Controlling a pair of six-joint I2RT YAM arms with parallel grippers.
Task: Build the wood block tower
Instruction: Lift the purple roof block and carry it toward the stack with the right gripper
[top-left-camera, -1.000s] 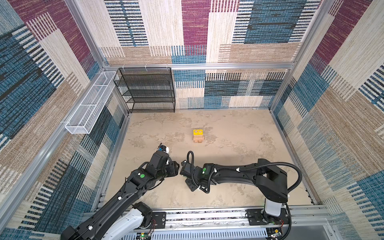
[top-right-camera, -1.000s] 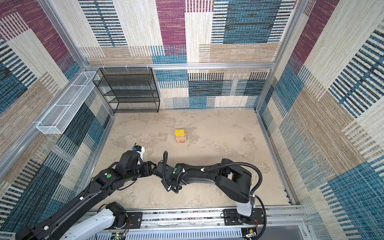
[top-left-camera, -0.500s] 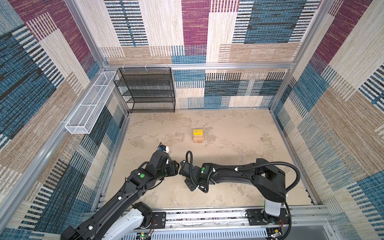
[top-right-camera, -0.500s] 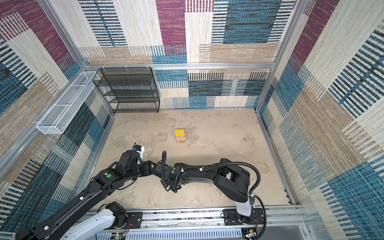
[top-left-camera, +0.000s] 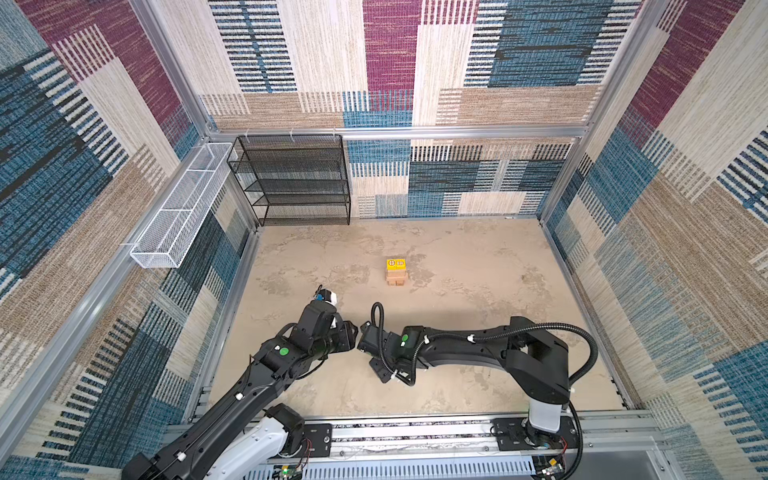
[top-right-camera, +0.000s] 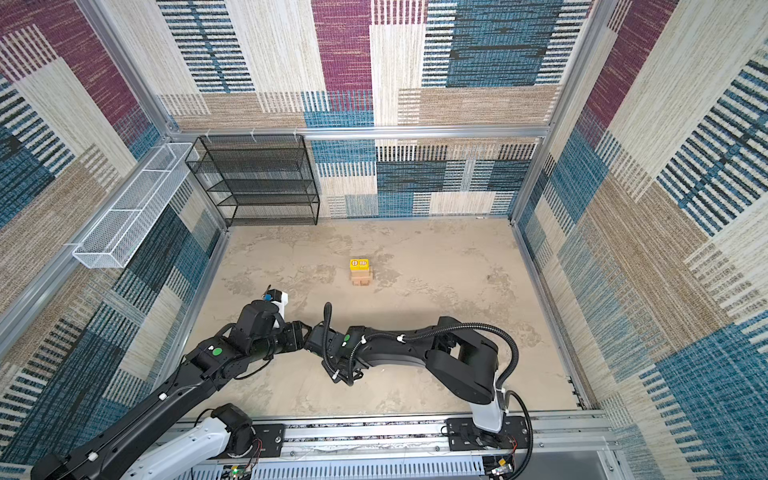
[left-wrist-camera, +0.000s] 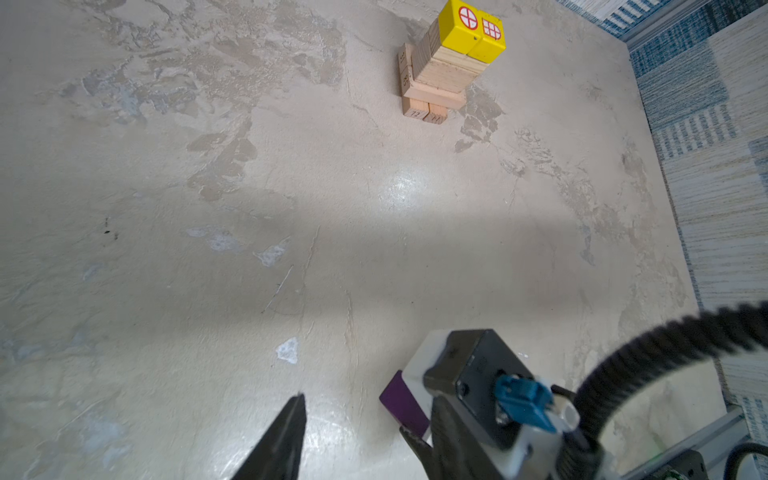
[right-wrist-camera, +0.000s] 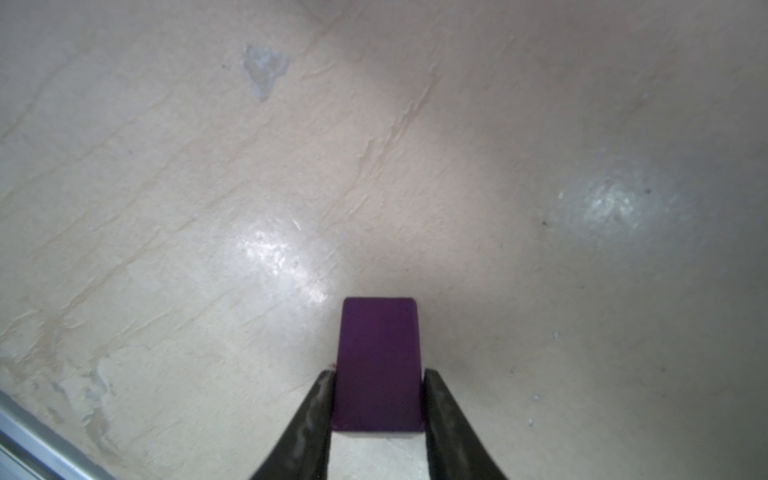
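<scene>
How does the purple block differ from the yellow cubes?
The purple block is plain; the yellow cubes carry red-and-white prints. The purple block is clamped in the right gripper, while the yellow cubes sit side by side on the tan stack. Both are small painted blocks.

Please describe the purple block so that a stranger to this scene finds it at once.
Look at the near side of the beige table, in front of the tower. There the right gripper is shut on the purple block: the only purple piece, while the tower is tan and yellow.
</scene>
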